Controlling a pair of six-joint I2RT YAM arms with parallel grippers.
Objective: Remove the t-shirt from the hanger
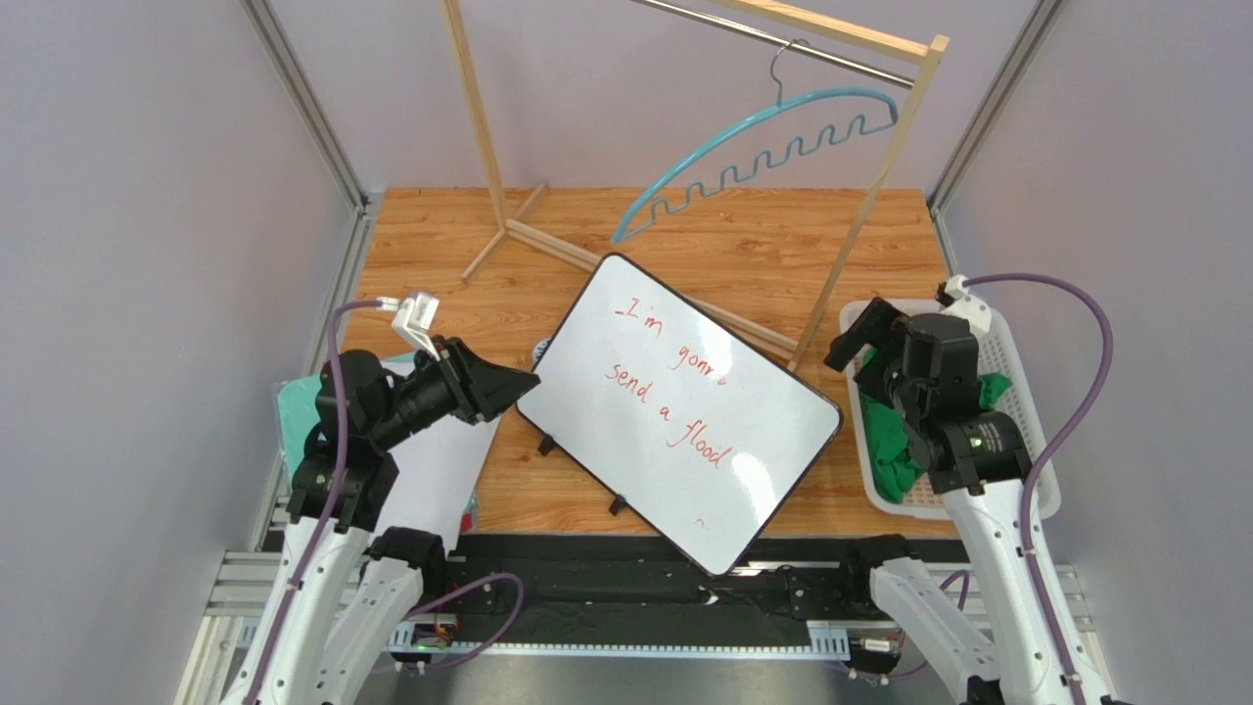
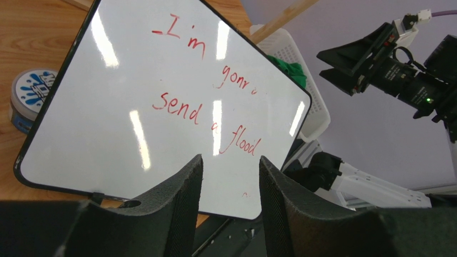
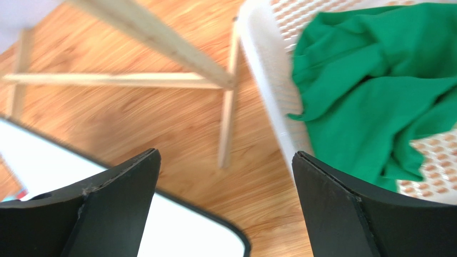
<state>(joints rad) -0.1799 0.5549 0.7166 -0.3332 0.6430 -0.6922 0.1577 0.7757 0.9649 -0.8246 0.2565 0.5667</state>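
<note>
The green t-shirt [image 1: 887,441] lies bunched in the white basket [image 1: 1015,353] at the right, partly hidden by my right arm. It also shows in the right wrist view [image 3: 370,91] and the left wrist view [image 2: 289,68]. The light-blue hanger [image 1: 765,147] hangs bare on the rack's metal rail [image 1: 794,41]. My right gripper [image 1: 861,335] is open and empty above the basket's left edge; in its own view [image 3: 225,166] the jaws stand wide apart. My left gripper [image 1: 508,389] is open and empty beside the whiteboard's left edge; its own view [image 2: 230,171] shows a gap between the fingers.
A whiteboard [image 1: 684,419] with red writing lies in the middle of the wooden table [image 1: 441,250]. The wooden rack [image 1: 493,176] stands at the back, its feet [image 3: 225,123] near the basket. A round blue-and-white tin [image 2: 29,96] sits by the whiteboard. Teal and white papers [image 1: 441,470] lie under the left arm.
</note>
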